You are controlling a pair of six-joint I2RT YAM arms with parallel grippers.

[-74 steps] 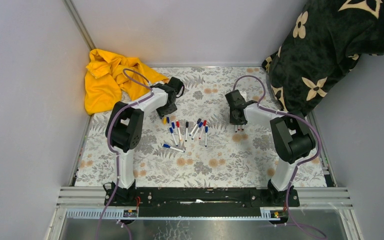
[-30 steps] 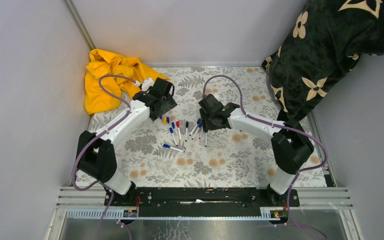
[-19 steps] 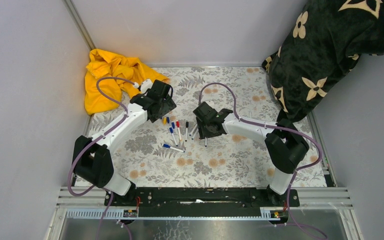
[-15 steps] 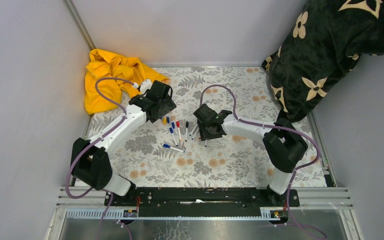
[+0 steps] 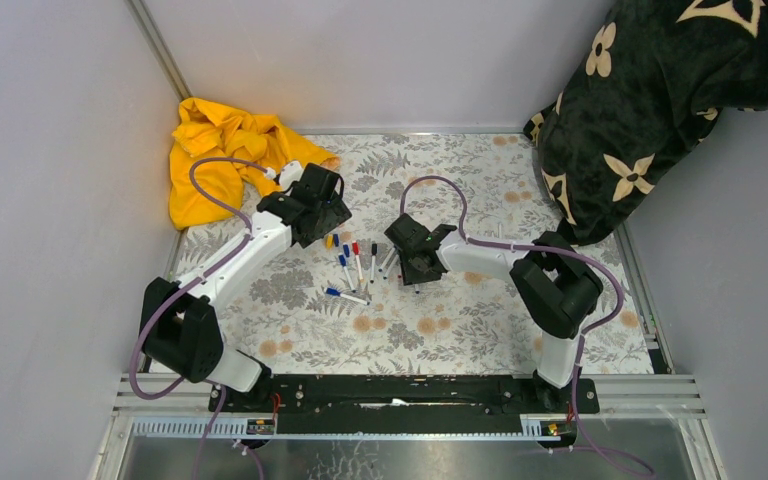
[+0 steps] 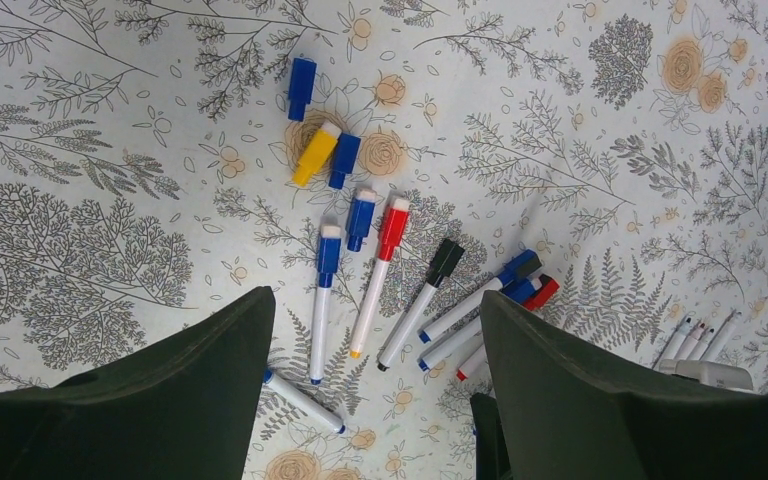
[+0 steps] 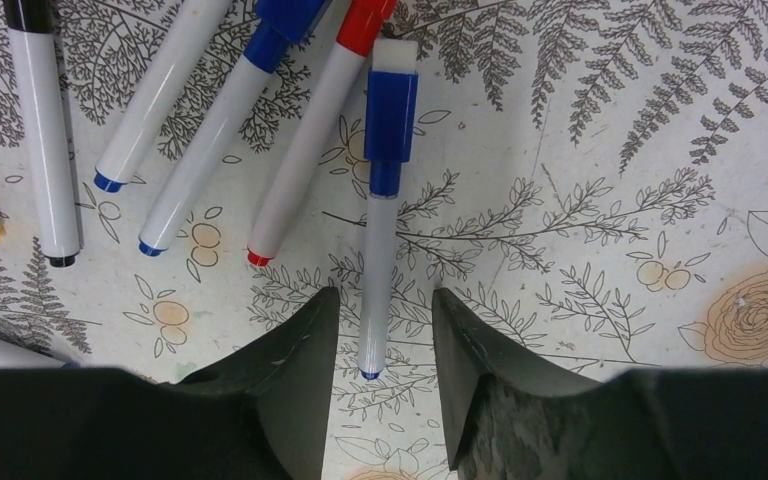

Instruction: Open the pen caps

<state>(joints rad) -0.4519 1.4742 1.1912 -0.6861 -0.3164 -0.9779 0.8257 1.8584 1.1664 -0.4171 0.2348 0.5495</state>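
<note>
Several white-barrelled pens (image 5: 365, 262) lie fanned on the floral table cover, most with their pen caps on. In the right wrist view a pen with a blue cap (image 7: 391, 115) points up the frame. Its barrel (image 7: 376, 250) runs down between the fingers of my right gripper (image 7: 384, 300), which is open with a gap on each side. My left gripper (image 6: 375, 300) hovers wide open above the fan and holds nothing. Loose caps lie beyond it: a blue one (image 6: 301, 87), a yellow one (image 6: 315, 153) and another blue one (image 6: 343, 160).
A crumpled yellow cloth (image 5: 220, 160) fills the far left corner. A dark flowered blanket (image 5: 660, 100) hangs over the far right corner. Grey walls close in three sides, and a metal rail (image 5: 410, 395) carries both arm bases at the near edge.
My right arm has swung left over the right side of the pen fan, and its jaws have narrowed around the blue-capped pen. The left arm reached out earlier and has since risen.
</note>
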